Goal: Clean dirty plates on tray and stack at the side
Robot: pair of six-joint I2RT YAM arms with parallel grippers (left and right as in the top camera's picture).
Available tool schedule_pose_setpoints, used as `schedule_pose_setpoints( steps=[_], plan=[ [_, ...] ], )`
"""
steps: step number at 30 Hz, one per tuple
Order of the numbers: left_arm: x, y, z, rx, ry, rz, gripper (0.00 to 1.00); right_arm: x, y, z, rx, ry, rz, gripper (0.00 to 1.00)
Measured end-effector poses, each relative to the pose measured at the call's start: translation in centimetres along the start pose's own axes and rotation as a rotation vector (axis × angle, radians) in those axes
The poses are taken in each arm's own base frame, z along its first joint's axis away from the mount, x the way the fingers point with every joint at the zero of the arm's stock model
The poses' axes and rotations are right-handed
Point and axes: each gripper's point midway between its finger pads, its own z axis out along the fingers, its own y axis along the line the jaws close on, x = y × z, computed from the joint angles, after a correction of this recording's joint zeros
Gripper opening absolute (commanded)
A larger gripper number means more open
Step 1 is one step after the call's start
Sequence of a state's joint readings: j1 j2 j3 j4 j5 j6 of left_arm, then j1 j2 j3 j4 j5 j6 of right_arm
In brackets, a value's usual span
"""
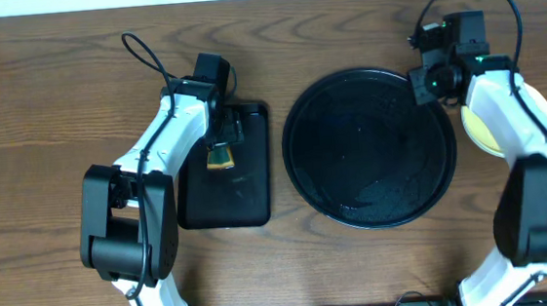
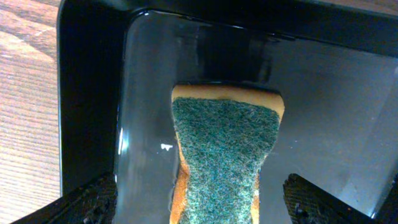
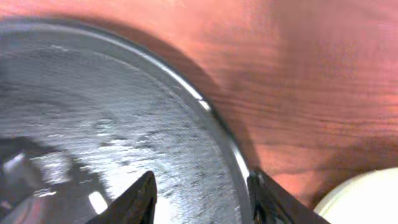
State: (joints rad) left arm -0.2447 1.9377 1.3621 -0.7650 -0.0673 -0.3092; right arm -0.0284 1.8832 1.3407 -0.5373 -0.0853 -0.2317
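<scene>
I'm counting one round tray (image 1: 351, 137), one rectangular tray (image 1: 248, 199), one sponge (image 2: 224, 155) and a plate pile (image 1: 474, 129) too hidden to count, sitting on the tabletop (image 1: 45, 103) just right of my right claw (image 3: 202, 186), which is hanging open over the tray rim, while my left claw (image 2: 199, 193) is gaping wide around the sponge.

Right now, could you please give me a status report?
Left claw open, over sponge on rectangular tray. Right claw open at round tray rim. Round tray bare; plates beside it, partly under right arm. Nothing in the way.
</scene>
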Motion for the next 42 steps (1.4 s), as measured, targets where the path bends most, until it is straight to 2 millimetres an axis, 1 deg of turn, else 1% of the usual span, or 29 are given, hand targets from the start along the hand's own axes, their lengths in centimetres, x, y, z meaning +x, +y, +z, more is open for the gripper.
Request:
schedule_pose_setpoints(
  steps=[5,6,8,10,12,17,22,26,28,31,34,36,40,42],
  plan=[
    [0.0,0.0,0.0,0.0,0.0,0.0,0.86,1.9,-2.1,4.2,0.015,0.047,0.019,0.47],
    [0.0,0.0,0.0,0.0,0.0,0.0,0.86,2.0,-2.2,4.5,0.016,0.051,0.021,0.47],
    [0.0,0.0,0.0,0.0,0.0,0.0,0.86,2.8,-2.5,5.4,0.013,0.072,0.024,0.42],
    [0.0,0.0,0.0,0.0,0.0,0.0,0.86,3.4,-2.4,6.1,0.001,0.092,0.026,0.33],
    [0.0,0.0,0.0,0.0,0.0,0.0,0.86,3.5,-2.3,6.2,-0.005,0.096,0.02,0.26],
    [0.0,0.0,0.0,0.0,0.0,0.0,0.86,3.8,-2.0,6.0,-0.023,0.111,0.03,0.18],
    [0.0,0.0,0.0,0.0,0.0,0.0,0.86,4.1,-1.2,6.0,-0.057,0.123,0.034,0.17],
    [0.0,0.0,0.0,0.0,0.0,0.0,0.86,4.1,-0.8,6.0,-0.063,0.126,0.04,0.22],
    [0.0,0.0,0.0,0.0,0.0,0.0,0.86,4.0,-0.8,6.0,-0.061,0.125,0.043,0.27],
    [0.0,0.0,0.0,0.0,0.0,0.0,0.86,4.0,-0.9,6.0,-0.053,0.124,0.046,0.3],
    [0.0,0.0,0.0,0.0,0.0,0.0,0.86,4.0,-1.1,5.9,-0.049,0.125,0.053,0.39],
    [0.0,0.0,0.0,0.0,0.0,0.0,0.86,4.0,-1.1,5.8,-0.05,0.131,0.055,0.42],
    [0.0,0.0,0.0,0.0,0.0,0.0,0.86,4.1,-0.7,5.0,-0.061,0.15,0.053,0.47],
    [0.0,0.0,0.0,0.0,0.0,0.0,0.86,3.5,-0.4,3.7,-0.066,0.134,0.044,0.49]
  ],
)
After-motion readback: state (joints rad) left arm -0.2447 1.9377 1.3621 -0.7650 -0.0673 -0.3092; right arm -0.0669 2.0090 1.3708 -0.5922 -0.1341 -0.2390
